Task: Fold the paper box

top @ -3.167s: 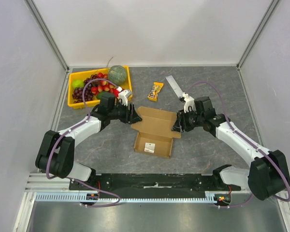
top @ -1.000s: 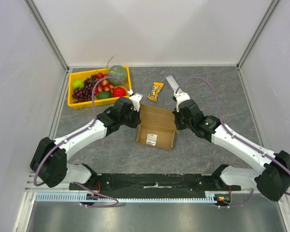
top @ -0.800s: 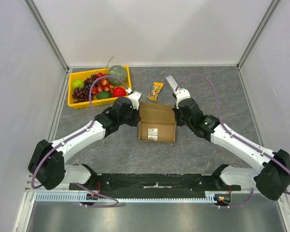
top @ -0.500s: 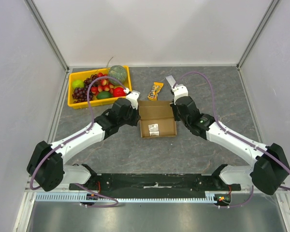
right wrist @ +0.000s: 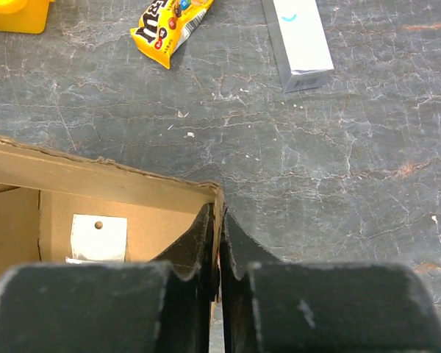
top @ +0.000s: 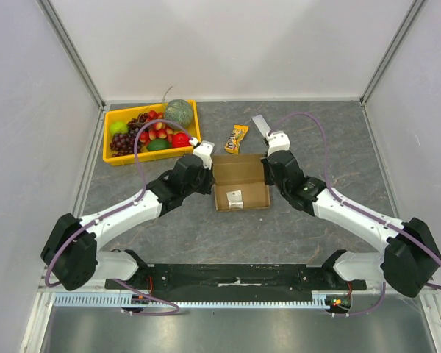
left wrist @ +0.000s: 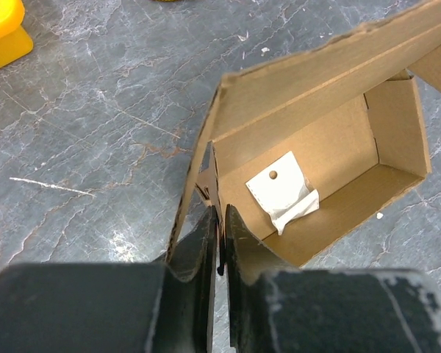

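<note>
The paper box [top: 239, 182] [left wrist: 309, 176] [right wrist: 95, 198] is sitting open-topped mid-counter [top: 331, 147], right between the two arms. Its far side is standing taller than the rest, and a white label [top: 235, 197] [left wrist: 283, 191] [right wrist: 99, 237] is lying on its floor. The left claw [top: 209, 181] [left wrist: 219, 220] is pinching the box's left wall, clenched tight on the cardboard edge. The right claw [top: 267, 176] [right wrist: 217, 220] is clamping the right wall the same way, thin card running between its fingers. Beyond the box, a yellow candy packet [top: 237, 138] [right wrist: 169, 26] and a grey bar [top: 262, 125] [right wrist: 301, 40] are lying near each other but apart. A yellow fruit tray [top: 117, 156] is sitting at the far left.
</note>
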Controlling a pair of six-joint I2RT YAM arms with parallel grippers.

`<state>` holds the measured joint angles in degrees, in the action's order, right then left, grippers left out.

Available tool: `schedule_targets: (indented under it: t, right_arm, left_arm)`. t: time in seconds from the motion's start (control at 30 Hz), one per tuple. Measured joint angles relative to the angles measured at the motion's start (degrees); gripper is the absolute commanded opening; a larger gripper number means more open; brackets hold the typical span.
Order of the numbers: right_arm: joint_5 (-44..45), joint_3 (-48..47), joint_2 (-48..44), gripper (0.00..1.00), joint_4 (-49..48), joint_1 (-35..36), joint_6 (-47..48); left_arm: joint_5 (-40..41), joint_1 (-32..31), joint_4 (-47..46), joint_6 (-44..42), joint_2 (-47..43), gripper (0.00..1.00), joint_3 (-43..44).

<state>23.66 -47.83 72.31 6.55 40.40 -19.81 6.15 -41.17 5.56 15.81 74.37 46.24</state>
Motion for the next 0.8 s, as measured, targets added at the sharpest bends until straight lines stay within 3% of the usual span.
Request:
schedule_targets:
  t: [0.27, 0.8]
  right_arm:
    - [1.3, 5.0, -2.7, 0.01, -3.9, 0.6, -2.0]
    - [8.5, 14.1, -5.5, 0.0, -11.6, 3.7, -8.8]
  left_arm:
    - [2.7, -1.7, -3.3, 0.7, 0.0, 0.07, -2.5]
    - [7.7, -6.1, -8.4, 4.9, 0.2, 0.02, -6.4]
